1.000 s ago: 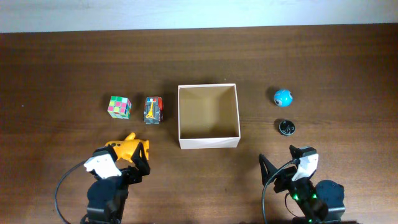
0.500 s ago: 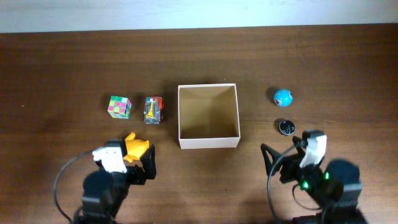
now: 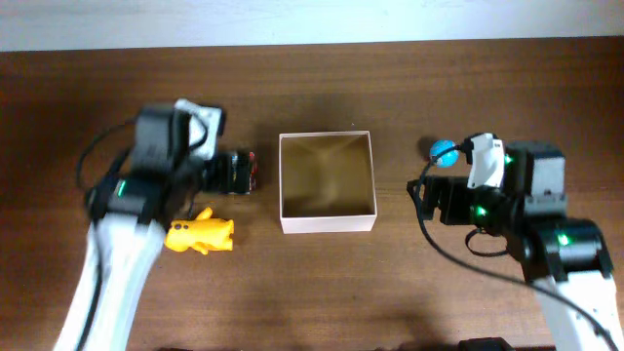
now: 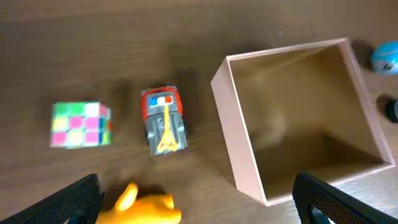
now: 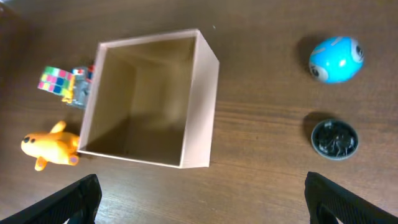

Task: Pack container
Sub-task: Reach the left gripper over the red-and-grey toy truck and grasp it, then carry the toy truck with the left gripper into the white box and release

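Observation:
The container (image 3: 327, 222) stands open-topped at the table's middle, and I see nothing inside it. It also shows in the left wrist view (image 4: 239, 149) and in the right wrist view (image 5: 199, 112). A yellow toy (image 3: 200, 235) lies left of its front. A toy car (image 4: 164, 119) and a colour cube (image 4: 81, 124) lie left of it, mostly hidden overhead by my left arm. A blue ball (image 3: 444, 152) and a black disc (image 5: 334, 138) lie to the right. My left gripper (image 4: 202, 211) is open above the toy car. My right gripper (image 5: 205, 208) is open and empty.
The dark wooden table (image 3: 322, 302) carries everything. A pale strip (image 3: 312, 19) runs along its back edge. Overhead, my right arm (image 3: 517, 210) covers the black disc, and cables hang from both arms.
Both arms have lifted from the front edge and swung toward the table's back. The left arm now covers the cube and car. The yellow toy lies uncovered.

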{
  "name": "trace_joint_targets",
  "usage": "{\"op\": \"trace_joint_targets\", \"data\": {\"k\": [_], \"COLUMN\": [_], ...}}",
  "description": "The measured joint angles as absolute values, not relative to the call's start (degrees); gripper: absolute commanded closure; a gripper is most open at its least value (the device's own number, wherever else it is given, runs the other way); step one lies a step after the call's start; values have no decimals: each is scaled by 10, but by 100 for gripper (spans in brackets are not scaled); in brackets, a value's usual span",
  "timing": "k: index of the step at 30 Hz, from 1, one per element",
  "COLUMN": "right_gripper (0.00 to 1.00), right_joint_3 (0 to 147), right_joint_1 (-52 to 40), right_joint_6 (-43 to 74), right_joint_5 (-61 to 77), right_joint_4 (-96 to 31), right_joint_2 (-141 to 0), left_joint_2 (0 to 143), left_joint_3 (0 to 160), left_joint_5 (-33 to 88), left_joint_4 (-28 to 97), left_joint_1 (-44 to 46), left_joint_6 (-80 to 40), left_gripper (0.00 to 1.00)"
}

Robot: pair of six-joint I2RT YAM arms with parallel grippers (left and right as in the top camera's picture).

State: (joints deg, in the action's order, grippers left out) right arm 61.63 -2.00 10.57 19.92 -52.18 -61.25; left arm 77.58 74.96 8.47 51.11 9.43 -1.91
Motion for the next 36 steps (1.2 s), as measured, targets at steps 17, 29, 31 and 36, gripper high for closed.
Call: {"op": "trace_joint_targets", "data": {"k": [17,29,31,36], "right_gripper": [1,1,1,1], "right_joint_3": [616,616,616,616], "right_joint_1": [90,90,90,90], "right_joint_6": [116,116,116,116], "right_joint_5": [179,179,179,179], "right_joint_4": [-609,-609,-609,-609], "right_joint_2": [-719,-719,-719,-719], "left_joint_2": [1055,1140,1142,1142], "left_joint_3": [797,798,798,801], "left_joint_5": [79,47,44,43], "left_joint_4": [499,469,469,464], "left_joint_1": [94,94,94,94], "left_joint_6": [-33,-46,-47,-48], "left_gripper": [0,22,33,47]}}
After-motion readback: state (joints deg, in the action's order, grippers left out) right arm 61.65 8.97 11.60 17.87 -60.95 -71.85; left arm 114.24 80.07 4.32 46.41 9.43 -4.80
